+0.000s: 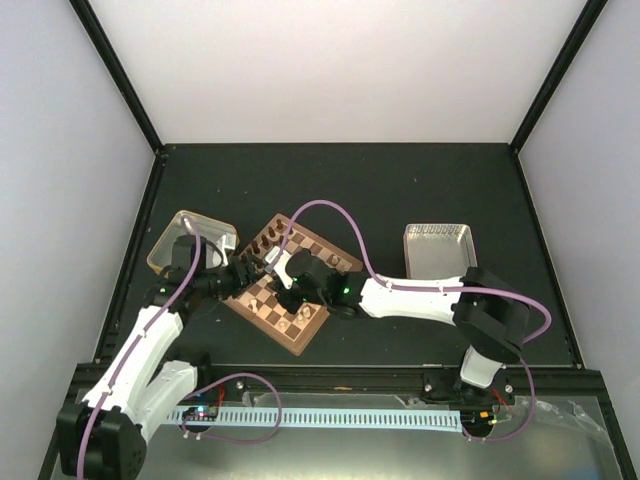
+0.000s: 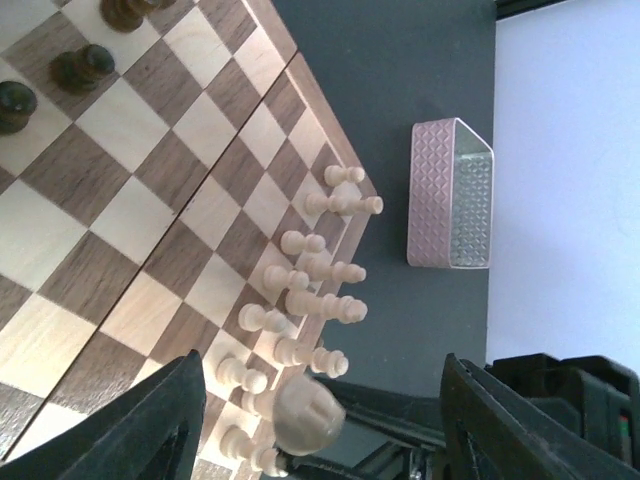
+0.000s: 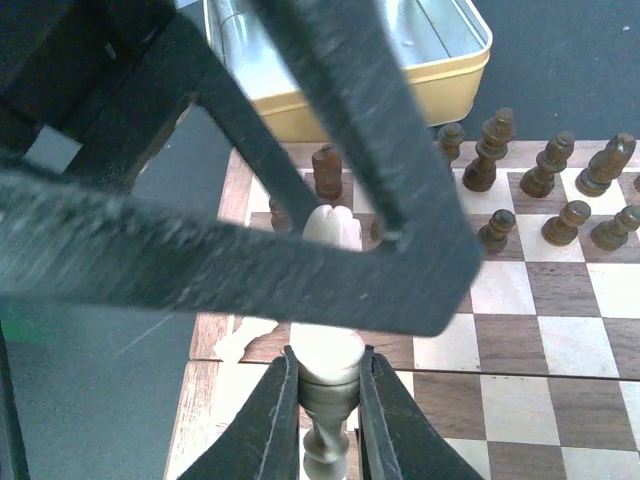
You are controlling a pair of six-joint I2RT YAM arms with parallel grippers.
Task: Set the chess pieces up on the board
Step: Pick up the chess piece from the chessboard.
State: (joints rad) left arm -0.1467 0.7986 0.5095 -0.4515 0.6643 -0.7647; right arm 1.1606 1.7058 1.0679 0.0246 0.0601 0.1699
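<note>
The board is found lying cornerwise on the dark counter. A gold-tan tray is noted just beyond one side of the board, and a pinkish tray off the opposite side, apart from it.

Dark chess pieces are seen standing in two rows along the board's edge nearest the gold-tan tray. Pale chess pieces are seen grouped in rows along the board's edge nearest the pinkish tray. The squares in the middle of the board are seen bare.

The right gripper is observed above the board, near its rim on the gold-tan tray side, closed narrowly on a single pale piece, which is clamped between both fingers. The left gripper is observed over the same part of the board, spread wide and holding nothing. The held piece is seen between its fingers, with no contact visible.
</note>
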